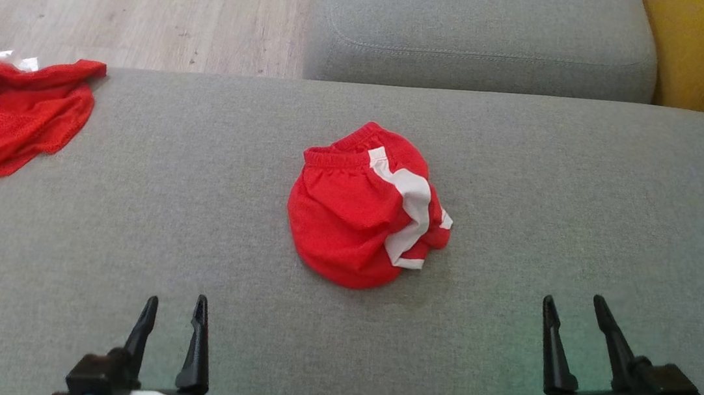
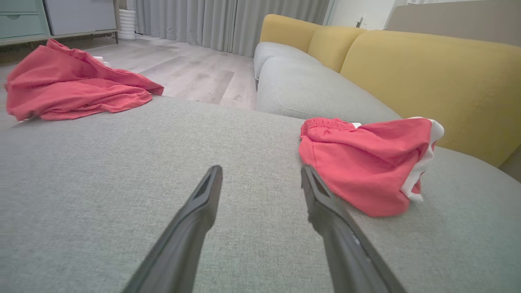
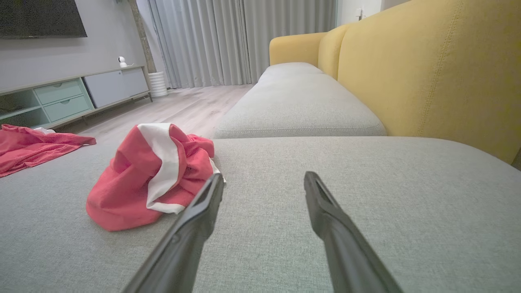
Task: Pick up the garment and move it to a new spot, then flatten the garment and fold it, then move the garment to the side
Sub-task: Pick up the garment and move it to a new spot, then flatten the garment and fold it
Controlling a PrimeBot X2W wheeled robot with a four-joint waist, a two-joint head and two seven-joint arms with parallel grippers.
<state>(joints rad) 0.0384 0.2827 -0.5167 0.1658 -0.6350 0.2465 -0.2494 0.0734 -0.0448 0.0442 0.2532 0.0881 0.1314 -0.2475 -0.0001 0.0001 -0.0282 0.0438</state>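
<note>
The red, white-striped garment (image 1: 349,223) lies bunched on the grey cushion (image 1: 126,232); left and right jaws spread apart.

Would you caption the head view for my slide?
Crumpled red shorts on grey sofa; left gripper and right gripper open.

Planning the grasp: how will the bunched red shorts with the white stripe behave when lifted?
Probably floppy: the red shorts lie crumpled in soft folds, so they should unfurl and hang. Likely light: the fabric looks thin. Pushed, they would probably bunch on the textured grey cushion.
</note>
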